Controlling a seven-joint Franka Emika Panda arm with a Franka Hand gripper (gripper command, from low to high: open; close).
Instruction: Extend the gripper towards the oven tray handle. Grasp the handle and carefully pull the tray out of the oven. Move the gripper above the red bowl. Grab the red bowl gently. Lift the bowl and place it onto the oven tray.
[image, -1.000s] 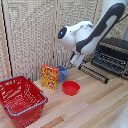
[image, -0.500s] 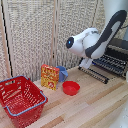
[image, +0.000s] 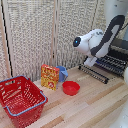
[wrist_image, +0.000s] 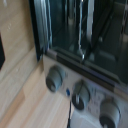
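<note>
- The end effector (image: 90, 61) sits at the tip of the white arm, down near the long dark ribbed strip (image: 93, 73) on the bench (image: 95, 105). Honestly can't tell if its fingers are spread or pressed together; they're hidden in the exterior view and don't show in the wrist view at all.
- The oven (image: 116, 59) is at the exterior view's right edge, mostly behind the arm. The wrist view is right up against its front: glass door, silver panel, three grey knobs (wrist_image: 55, 78) in a row.
- The tray (wrist_image: 87, 30) is, I think, those thin bars behind the glass, but it's blurry, so take that with salt. I'd guess a wire rack is stiff and light and slides easily. Best hold is probably the middle of the front bar so it doesn't skew. I can't pick out a handle.
- The red bowl (image: 71, 88) sits on the bench, apart from the oven, just beside the orange box (image: 50, 77) and the blue cup (image: 62, 73). It looks light, rigid and smooth, so probably a bit slippery. I'd pinch the rim on one side, gently.
- The red mesh basket (image: 20, 100) is over on the exterior view's left.
- Writing: the orange box has some print on it, way too small to read. The oven panel shows no legible labels.
</note>
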